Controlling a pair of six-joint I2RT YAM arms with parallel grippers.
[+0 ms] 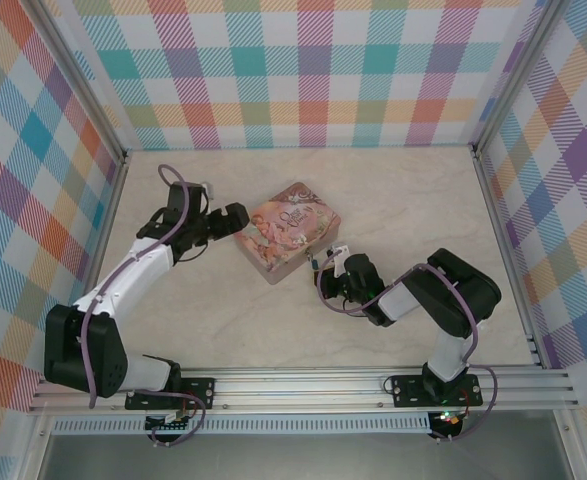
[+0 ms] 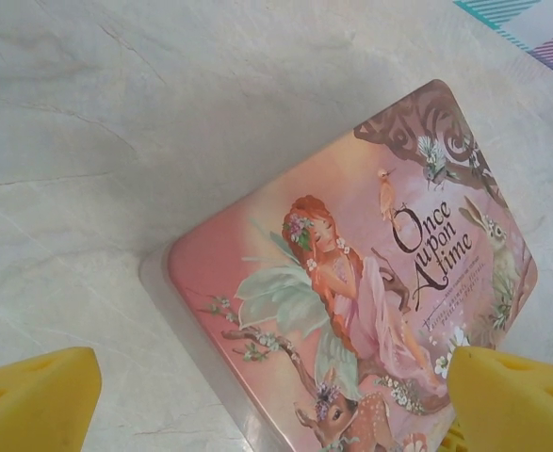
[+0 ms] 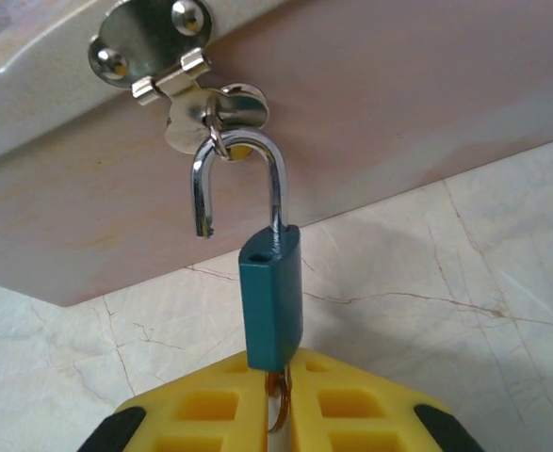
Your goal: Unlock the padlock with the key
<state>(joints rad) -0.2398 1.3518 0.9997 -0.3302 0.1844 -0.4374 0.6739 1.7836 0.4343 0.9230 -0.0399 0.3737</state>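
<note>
Already the padlock (image 3: 271, 301) is hanging open-shackled from the hasp (image 3: 154, 42) of the tin (image 3: 398, 122), because the right fingers (image 3: 361, 414) are clenching the key (image 3: 277, 403) seated in its base. The left fingers (image 2: 31, 400) are hovering released over the tin's corner, probably ready to brace it on the counter (image 2: 116, 141).

Bright, even light from overhead here, shadows soft all round. Just ahead of the left gripper (image 2: 271, 386) the tin (image 2: 351, 282) reads crisp, a thin grey shadow hugging its edge, while the yellow fingers (image 2: 36, 400) go mushy at the corners. In front of the right gripper (image 3: 281, 395), hard glints on the hasp (image 3: 154, 47). The padlock (image 3: 271, 301) is sharp, its shackle gleaming. The key (image 3: 278, 407) sits dim in the slit.
</note>
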